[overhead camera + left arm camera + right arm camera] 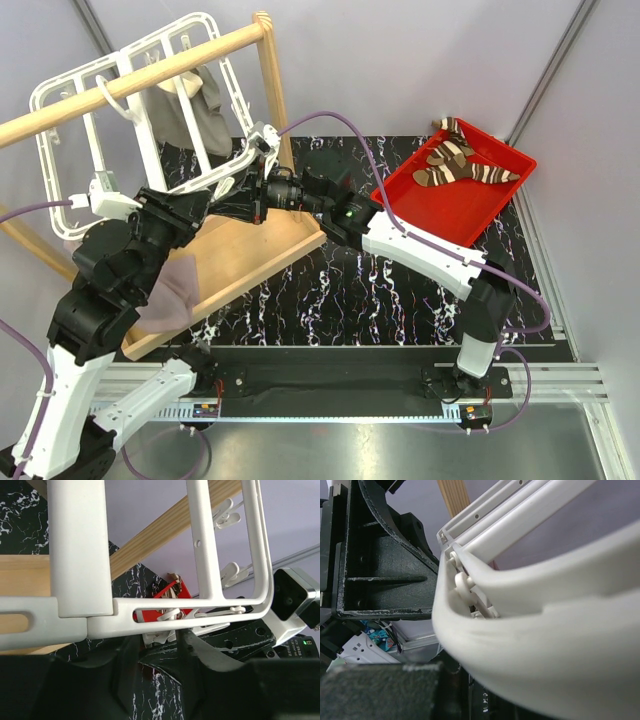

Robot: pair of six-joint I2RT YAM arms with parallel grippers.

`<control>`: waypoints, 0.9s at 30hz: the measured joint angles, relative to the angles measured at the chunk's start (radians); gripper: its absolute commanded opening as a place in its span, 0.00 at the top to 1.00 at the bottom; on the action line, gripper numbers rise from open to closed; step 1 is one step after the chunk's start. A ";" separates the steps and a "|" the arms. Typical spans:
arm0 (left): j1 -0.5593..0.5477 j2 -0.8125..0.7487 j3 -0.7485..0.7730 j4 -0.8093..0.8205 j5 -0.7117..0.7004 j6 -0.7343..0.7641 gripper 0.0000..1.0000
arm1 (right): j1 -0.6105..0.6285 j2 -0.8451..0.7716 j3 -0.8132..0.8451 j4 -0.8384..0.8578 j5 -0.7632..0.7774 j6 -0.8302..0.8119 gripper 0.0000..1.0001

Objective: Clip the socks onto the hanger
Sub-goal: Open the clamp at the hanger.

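Just past the tips of the left pincer (162, 647), the bottom rim of the large white plastic grid hanger (202, 540) runs crosswise, with a small white dangling clip (170, 614) hanging in the rim's slot right above the gap. This pincer's two black fingers stand partly apart and a bit of white plastic shows between them, but I cannot tell whether they press on it. The right pincer (264, 180) comes in from the opposite side and meets the same lower corner of the hanger. Its wrist view is filled by the curved white rim so close that the jaws are hidden, but they are nearly shut, most likely on the rim. Above both pincers the hanger hangs from a pale wooden rail (130, 85), with a plain grey-beige cloth (210, 110) dangling from it. Well away to the right of both pincers, the dark brown knit socks with cream wavy stripes (462, 160) lie in a red plastic tray (450, 215) on the black marbled table (350, 290).
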 measured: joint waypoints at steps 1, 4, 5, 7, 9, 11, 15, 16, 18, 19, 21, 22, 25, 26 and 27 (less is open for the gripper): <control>0.000 -0.001 -0.006 0.004 -0.004 0.003 0.70 | 0.000 0.000 0.000 -0.002 0.002 -0.003 1.00; 0.000 -0.001 -0.015 0.015 -0.007 0.015 0.66 | 0.000 0.000 0.002 -0.012 0.009 -0.013 1.00; 0.000 -0.002 -0.016 0.016 -0.008 0.018 0.62 | 0.000 0.000 0.005 -0.016 0.010 -0.016 1.00; 0.000 -0.002 -0.017 0.022 -0.009 0.034 0.57 | 0.000 0.000 0.012 -0.026 0.009 -0.019 1.00; -0.001 -0.003 -0.019 0.028 -0.014 0.048 0.55 | 0.000 -0.001 0.018 -0.033 0.008 -0.022 1.00; -0.001 -0.008 -0.026 0.035 -0.019 0.058 0.55 | 0.000 -0.002 0.024 -0.045 0.006 -0.024 1.00; -0.002 -0.015 -0.041 0.063 -0.021 0.080 0.67 | 0.001 -0.002 0.038 -0.069 0.006 -0.032 1.00; -0.002 -0.016 -0.045 0.072 -0.021 0.083 0.70 | 0.001 -0.002 0.042 -0.077 0.008 -0.034 1.00; -0.005 -0.019 -0.051 0.087 -0.018 0.093 0.92 | 0.002 -0.002 0.048 -0.092 0.010 -0.039 1.00; -0.006 -0.021 -0.055 0.095 -0.018 0.093 1.00 | 0.002 -0.002 0.051 -0.095 0.010 -0.043 1.00; -0.008 -0.026 -0.059 0.102 -0.018 0.105 1.00 | 0.003 -0.002 0.058 -0.106 0.009 -0.050 0.92; -0.008 -0.028 -0.060 0.105 -0.017 0.107 1.00 | 0.003 -0.002 0.062 -0.110 0.009 -0.053 0.83; -0.008 -0.028 -0.061 0.106 -0.013 0.114 1.00 | 0.005 -0.002 0.066 -0.121 0.012 -0.060 0.50; -0.008 -0.027 -0.061 0.106 -0.016 0.117 1.00 | 0.006 -0.002 0.066 -0.134 0.007 -0.063 0.42; -0.006 -0.026 -0.061 0.105 -0.019 0.118 1.00 | 0.008 -0.003 0.066 -0.142 0.010 -0.072 0.37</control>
